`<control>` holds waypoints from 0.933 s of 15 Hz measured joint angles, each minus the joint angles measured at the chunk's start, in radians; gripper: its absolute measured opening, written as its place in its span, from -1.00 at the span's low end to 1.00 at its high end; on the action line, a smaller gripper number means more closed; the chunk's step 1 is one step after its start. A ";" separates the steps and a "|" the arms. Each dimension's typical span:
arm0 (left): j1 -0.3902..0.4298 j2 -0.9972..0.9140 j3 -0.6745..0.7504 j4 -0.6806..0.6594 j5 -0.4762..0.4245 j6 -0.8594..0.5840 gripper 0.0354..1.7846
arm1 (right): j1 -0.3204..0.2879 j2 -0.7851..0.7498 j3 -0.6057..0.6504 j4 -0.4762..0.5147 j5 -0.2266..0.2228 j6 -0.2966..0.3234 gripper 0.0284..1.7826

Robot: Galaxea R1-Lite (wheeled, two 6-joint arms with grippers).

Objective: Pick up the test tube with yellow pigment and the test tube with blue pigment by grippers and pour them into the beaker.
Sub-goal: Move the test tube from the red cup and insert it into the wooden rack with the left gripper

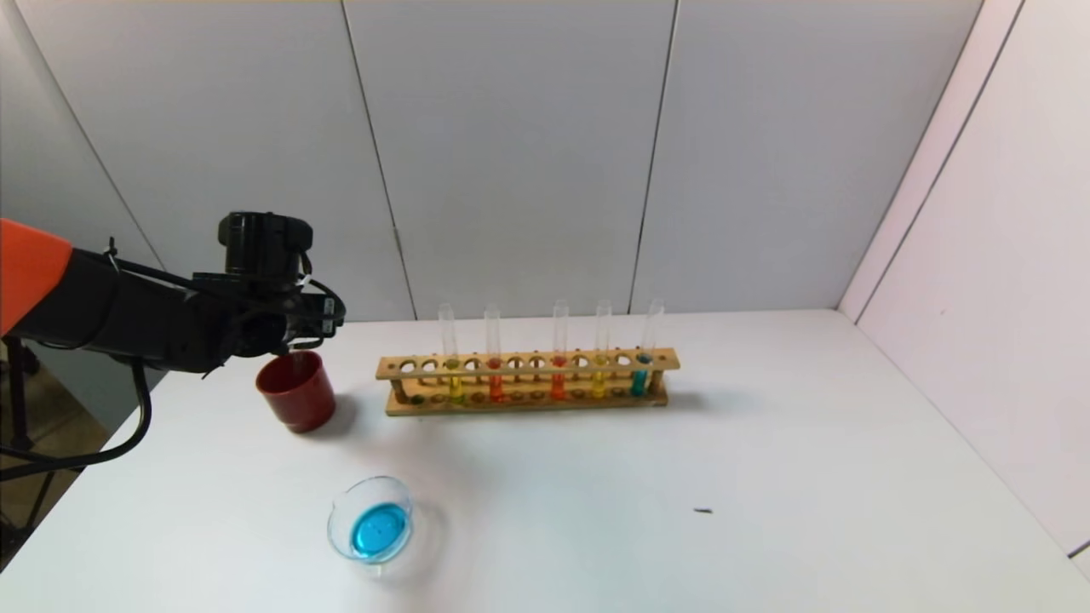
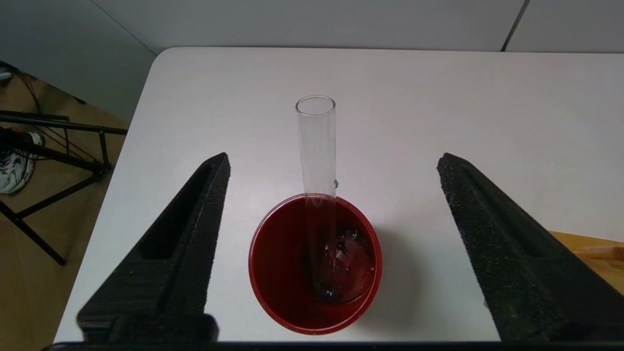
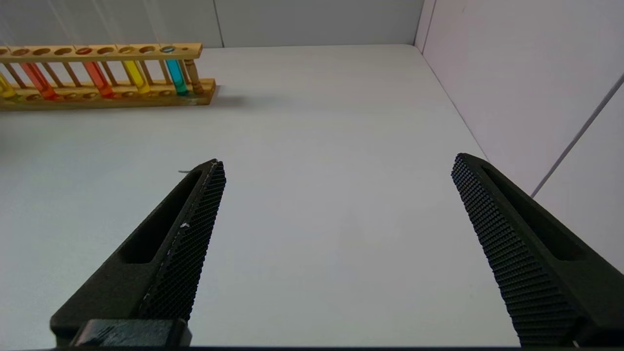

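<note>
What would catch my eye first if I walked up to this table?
Probably the wooden rack at the back of the table, with its row of glass tubes holding yellow, orange, red and teal liquids. Next, the low glass beaker near the front, with bright blue liquid pooled in it. Then the left gripper, open above a dark red cup with an emptied glass tube standing in it.

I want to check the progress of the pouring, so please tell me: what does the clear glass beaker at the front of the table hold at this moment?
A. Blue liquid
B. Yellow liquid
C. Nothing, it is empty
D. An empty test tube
A: in the head view the beaker has a pool of bright blue liquid at its bottom, while the emptied tube stands in the red cup, between the open fingers of the left gripper.
</note>
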 joint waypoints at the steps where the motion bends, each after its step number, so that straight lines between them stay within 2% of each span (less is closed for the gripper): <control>1: -0.013 -0.019 0.021 -0.009 0.002 -0.001 0.82 | 0.000 0.000 0.000 0.000 0.000 0.000 0.91; 3: -0.060 -0.064 0.081 -0.053 0.006 -0.004 0.94 | 0.000 0.000 0.000 0.000 0.000 0.000 0.91; 6: -0.115 -0.124 0.164 -0.121 0.036 -0.002 0.96 | 0.000 0.000 0.000 0.000 0.000 0.000 0.91; 14: -0.195 -0.267 0.316 -0.114 0.083 -0.001 0.96 | 0.000 0.000 0.000 0.000 0.000 0.000 0.91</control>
